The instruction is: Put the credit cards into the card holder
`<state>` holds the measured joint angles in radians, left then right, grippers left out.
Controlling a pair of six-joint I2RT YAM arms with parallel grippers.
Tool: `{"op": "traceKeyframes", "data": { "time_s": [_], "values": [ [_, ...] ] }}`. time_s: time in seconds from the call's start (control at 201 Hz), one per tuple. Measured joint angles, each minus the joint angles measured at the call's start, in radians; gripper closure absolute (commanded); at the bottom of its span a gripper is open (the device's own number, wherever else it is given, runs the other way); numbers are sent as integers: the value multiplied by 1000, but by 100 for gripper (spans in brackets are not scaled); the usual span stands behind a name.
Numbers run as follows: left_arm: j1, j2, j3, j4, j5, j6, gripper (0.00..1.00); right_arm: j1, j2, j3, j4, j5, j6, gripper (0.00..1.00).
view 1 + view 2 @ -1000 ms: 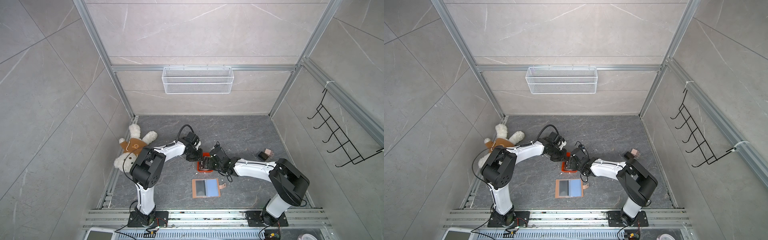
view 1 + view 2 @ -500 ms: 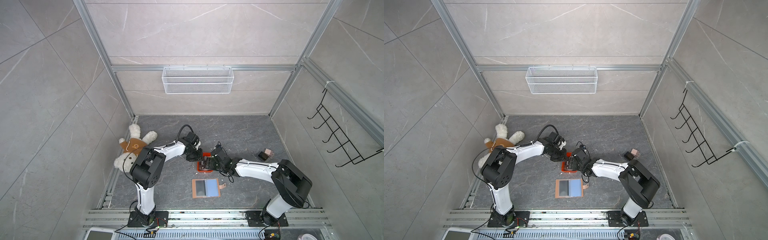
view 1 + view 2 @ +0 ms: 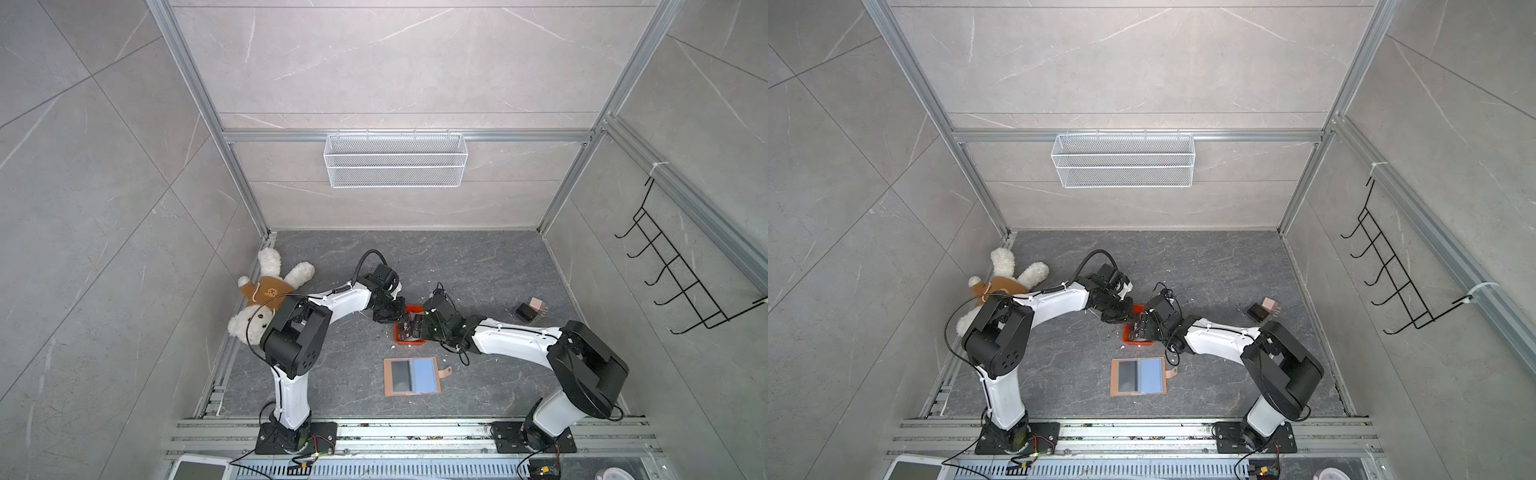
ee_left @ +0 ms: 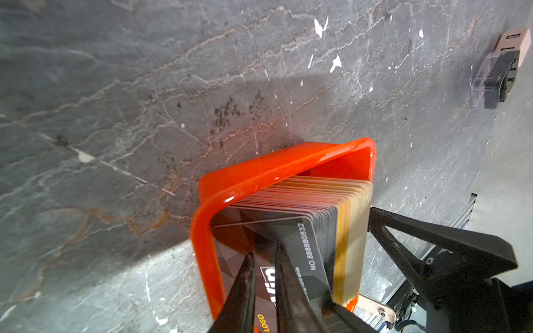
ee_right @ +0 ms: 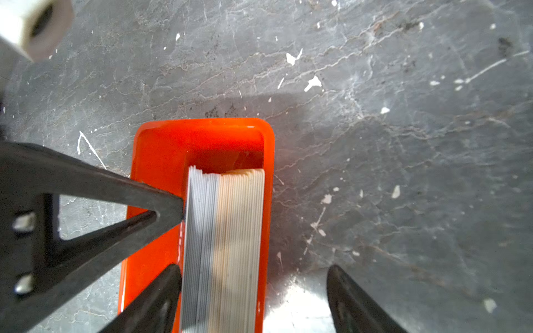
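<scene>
One orange tray around credit cards

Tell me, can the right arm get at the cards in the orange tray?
Probably yes: the right gripper hangs open over the orange tray, one finger beside the credit cards. The left gripper touches that same side, crowding it.

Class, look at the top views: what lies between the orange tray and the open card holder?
Nothing but bare grey table, flecked white, lies between the orange tray and the card holder, in both top views.
</scene>
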<state>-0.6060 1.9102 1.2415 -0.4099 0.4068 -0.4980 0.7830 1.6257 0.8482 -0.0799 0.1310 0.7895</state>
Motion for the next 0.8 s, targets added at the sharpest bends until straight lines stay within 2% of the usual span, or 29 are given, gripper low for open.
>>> {"op": "traceKeyframes", "data": {
  "time_s": [0.289, 0.413, 0.473, 0.552, 0.796],
  "values": [
    [-15, 10, 4, 16, 17, 0, 80, -2, -52, -5, -37, 3, 0, 23],
    [-16, 10, 4, 17, 18, 0, 80, -2, -110, -5, -59, -2, 0, 35],
    [-16, 11, 4, 17, 18, 0, 80, -2, -135, -2, -66, -9, 8, 48],
    [-16, 11, 4, 18, 19, 0, 80, 2, -153, 10, -80, -20, 19, 59],
    [-16, 11, 4, 18, 19, 0, 80, 42, -124, 80, -108, -39, 69, 72]
  ]
}}
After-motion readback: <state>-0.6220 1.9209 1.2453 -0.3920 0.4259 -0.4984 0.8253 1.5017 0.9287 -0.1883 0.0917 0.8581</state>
